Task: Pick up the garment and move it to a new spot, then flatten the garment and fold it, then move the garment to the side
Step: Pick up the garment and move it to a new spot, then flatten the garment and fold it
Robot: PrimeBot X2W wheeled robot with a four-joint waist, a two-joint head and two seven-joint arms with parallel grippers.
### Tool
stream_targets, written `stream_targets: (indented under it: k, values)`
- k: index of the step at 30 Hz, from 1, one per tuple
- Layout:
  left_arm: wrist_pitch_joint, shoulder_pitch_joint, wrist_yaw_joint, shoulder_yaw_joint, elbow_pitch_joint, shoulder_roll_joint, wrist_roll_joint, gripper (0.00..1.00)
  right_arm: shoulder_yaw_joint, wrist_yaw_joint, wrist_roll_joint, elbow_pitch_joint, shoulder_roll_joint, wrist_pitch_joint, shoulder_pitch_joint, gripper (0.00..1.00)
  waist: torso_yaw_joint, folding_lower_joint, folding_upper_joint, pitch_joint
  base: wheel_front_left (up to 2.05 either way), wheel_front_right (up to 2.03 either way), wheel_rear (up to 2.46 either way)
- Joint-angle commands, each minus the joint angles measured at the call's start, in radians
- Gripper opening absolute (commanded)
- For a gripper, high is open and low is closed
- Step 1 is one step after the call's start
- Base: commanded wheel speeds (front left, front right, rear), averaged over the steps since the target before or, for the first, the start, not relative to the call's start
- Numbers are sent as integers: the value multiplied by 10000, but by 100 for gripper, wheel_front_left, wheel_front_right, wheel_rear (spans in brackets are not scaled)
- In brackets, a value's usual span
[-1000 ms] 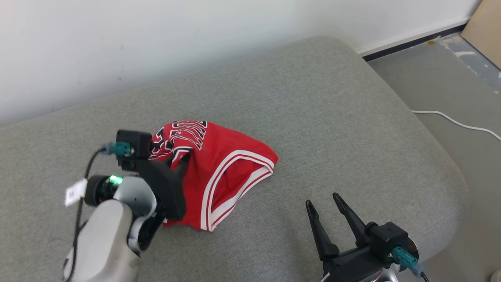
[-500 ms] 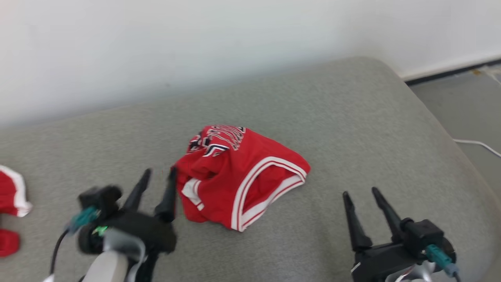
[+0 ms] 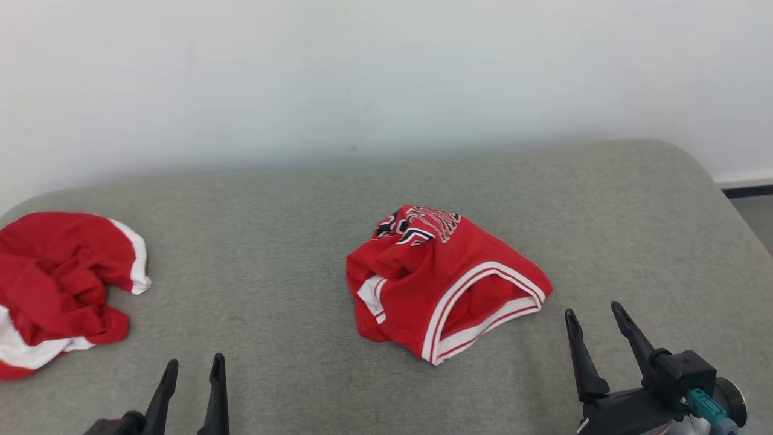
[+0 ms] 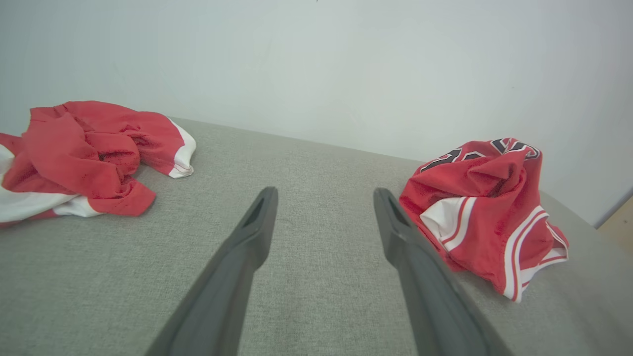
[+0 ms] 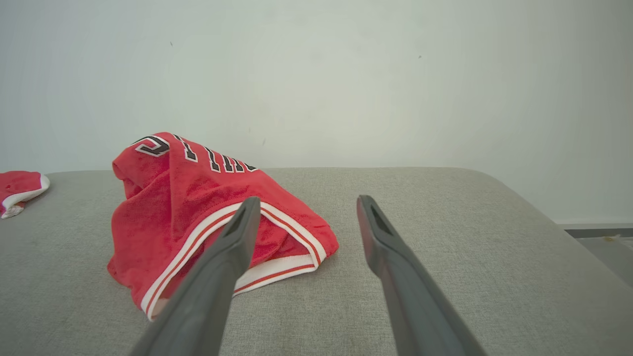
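The left gripper had released the garment and drawn back, so it and the right gripper stood open and empty at the front edge of the grey cushion (the garment resting at its middle), meaning this placement seemed finished.

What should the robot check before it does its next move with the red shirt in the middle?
1. Left gripper open and empty: ok.
2. Right gripper open and empty: ok.
3. Jersey touching neither gripper: ok.
4. Jersey lying flat: not ok, it is bunched up.
5. Bare grey cushion beside it for spreading: ok.
6. Other red garment apart from the jersey: ok.
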State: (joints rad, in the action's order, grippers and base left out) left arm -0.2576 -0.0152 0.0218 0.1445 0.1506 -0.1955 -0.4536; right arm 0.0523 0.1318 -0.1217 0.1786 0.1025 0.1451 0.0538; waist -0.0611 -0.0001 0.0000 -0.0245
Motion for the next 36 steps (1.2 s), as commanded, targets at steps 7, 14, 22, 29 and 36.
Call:
stream_targets:
  k: [7,14,22,29,36]
  values:
    - [-74,-859,115,-494,-463,272,509,100,33,-21,-180,274,210,164,-300,100,811,1,0,-376,0,0,0]
    - [-69,-1193,-91,-904,-560,519,796,100,48,-21,-292,387,68,222,-319,100,787,1,0,-339,0,0,0]
    - [-71,-1090,-266,-1152,-457,632,1092,100,95,-21,-316,486,-38,237,-235,100,660,1,0,-286,0,0,0]
    - [-71,-990,-356,-1182,-422,679,1250,100,72,-21,-314,527,-58,215,-208,100,640,1,0,-271,0,0,0]
    - [-71,-954,-432,-1097,-462,753,1362,100,8,-21,-272,591,112,-4,106,100,728,1,0,-190,0,0,0]
